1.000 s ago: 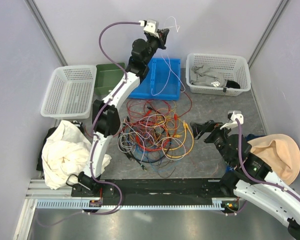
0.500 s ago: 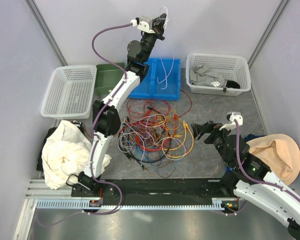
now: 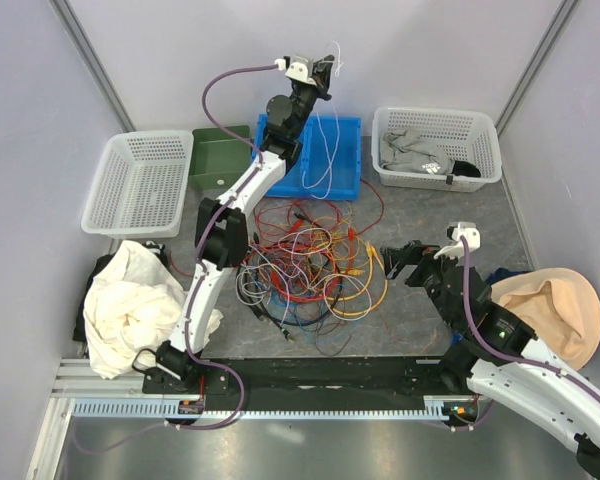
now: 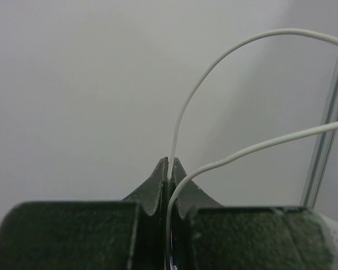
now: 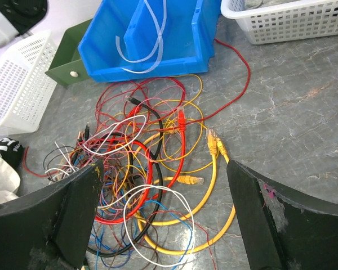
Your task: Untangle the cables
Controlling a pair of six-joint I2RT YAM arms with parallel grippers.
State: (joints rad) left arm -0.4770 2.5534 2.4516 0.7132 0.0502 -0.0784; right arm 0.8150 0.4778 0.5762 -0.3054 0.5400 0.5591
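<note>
A tangle of cables point(image 3: 305, 262) in red, orange, yellow, white, blue and black lies on the grey table; it also fills the right wrist view point(image 5: 146, 169). My left gripper point(image 3: 327, 68) is raised high over the blue bin point(image 3: 345, 180) and is shut on a thin white cable point(image 3: 325, 150) that hangs down into the bin. In the left wrist view the jaws point(image 4: 170, 164) pinch that white cable point(image 4: 214, 62). My right gripper point(image 3: 405, 258) is open and empty, hovering just right of the tangle.
A green box point(image 3: 215, 160) and a white basket point(image 3: 140, 182) stand back left. A white basket point(image 3: 438, 147) with cloth stands back right. A white cloth point(image 3: 140, 305) lies front left, a tan cap point(image 3: 550, 305) at the right.
My left gripper swung left, then back right, still holding the white cable over the bin. My right gripper edged slightly toward the tangle.
</note>
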